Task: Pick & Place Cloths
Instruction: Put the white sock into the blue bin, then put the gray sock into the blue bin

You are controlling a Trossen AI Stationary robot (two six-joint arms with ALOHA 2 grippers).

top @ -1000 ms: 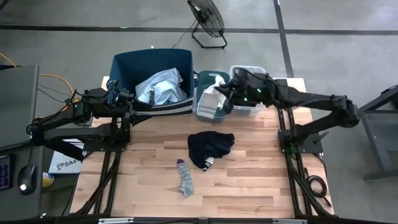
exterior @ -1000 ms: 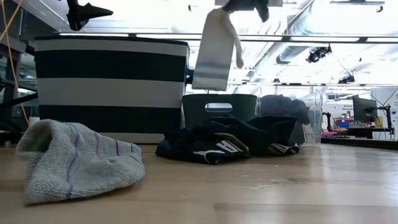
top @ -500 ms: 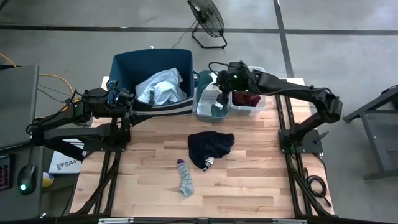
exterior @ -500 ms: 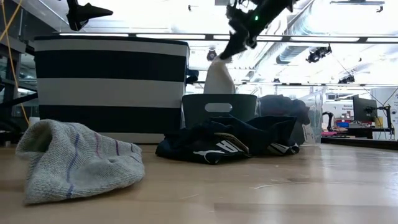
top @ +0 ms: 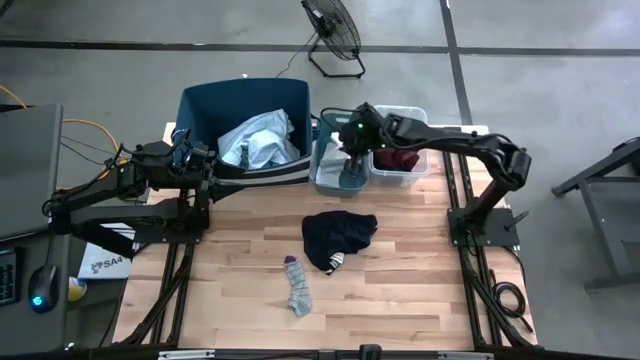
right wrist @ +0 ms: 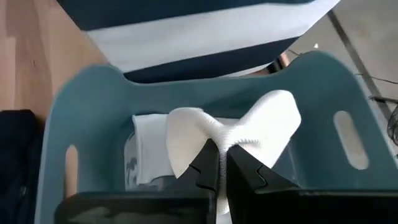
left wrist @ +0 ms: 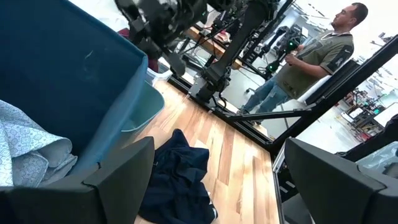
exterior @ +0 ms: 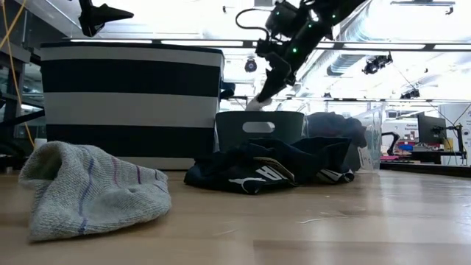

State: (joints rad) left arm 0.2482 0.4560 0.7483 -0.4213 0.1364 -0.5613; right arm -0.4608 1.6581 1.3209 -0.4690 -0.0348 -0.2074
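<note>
My right gripper [right wrist: 222, 167] reaches down into the small teal bin [top: 322, 176] and is shut on a white sock [right wrist: 186, 140]. A second white piece [right wrist: 144, 149] lies on the bin floor. A navy garment [top: 338, 238] lies bunched in the middle of the table, with a grey sock [top: 297, 288] flat nearer the near edge. The pale blue-white shirt [top: 255, 140] lies in the big striped bin [exterior: 132, 103]. A maroon cloth [top: 398, 158] sits in the clear bin. My left gripper [top: 203, 160] waits open beside the big bin's near wall. My right gripper pinches the white sock at a bunched fold near its middle [right wrist: 225, 138], between both fingers [right wrist: 208, 168]. The fingers come from above, pointing down into the teal bin. Both ends of the sock spread out beyond the fingers inside the bin; only its top [exterior: 255, 104] shows above the rim.
The three bins stand in a row along the table's far edge. Bare wood lies to the left and right of the navy garment and grey sock. A floor fan [top: 332, 32] stands beyond the table, and a person [left wrist: 305, 56] stands in the room off its right side.
My right gripper has moved toward the table's left and down over the teal bin, tipping to point downward, still shut. The white sock, which hung at full length above the bin, has been lowered almost wholly into it.
</note>
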